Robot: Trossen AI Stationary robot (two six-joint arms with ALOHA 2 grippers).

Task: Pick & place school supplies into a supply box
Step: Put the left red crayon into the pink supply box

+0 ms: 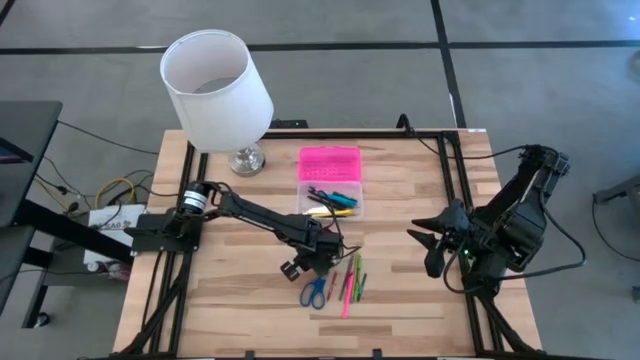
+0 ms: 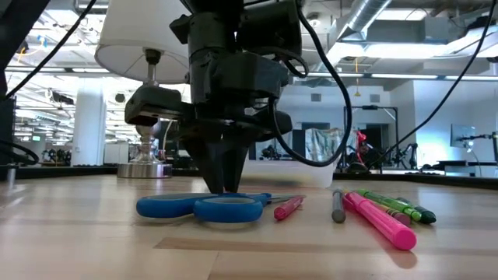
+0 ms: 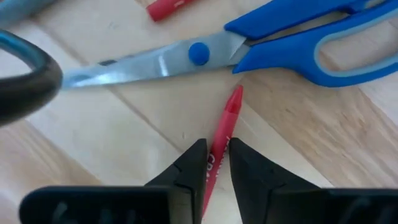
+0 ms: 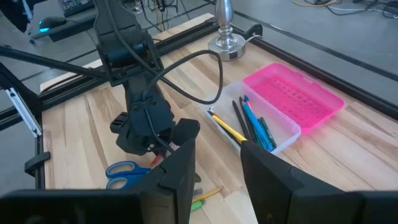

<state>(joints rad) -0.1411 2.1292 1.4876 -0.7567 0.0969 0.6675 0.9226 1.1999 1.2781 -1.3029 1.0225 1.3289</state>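
Left claw [image 3: 211, 163] down at wooden table [image 1: 240, 310], fingers narrowed astride thin red crayon [image 3: 222, 134], full pinch unconfirmed. Crayon beside blue-handled scissors [image 3: 249, 50]. Judged light, stiff, waxy-slick, snappable; grip mid-barrel. Clear case, pink lid [image 1: 328, 162], nearby. Right claw [image 1: 428, 240] released, idle.

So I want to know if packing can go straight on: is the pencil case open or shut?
Open. The pink lid lies flipped back flat on the table, and pens show inside the clear base.

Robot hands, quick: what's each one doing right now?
Left gripper: down on the table, fingers on either side of a red crayon beside the scissors.
Right gripper: open, holding nothing.
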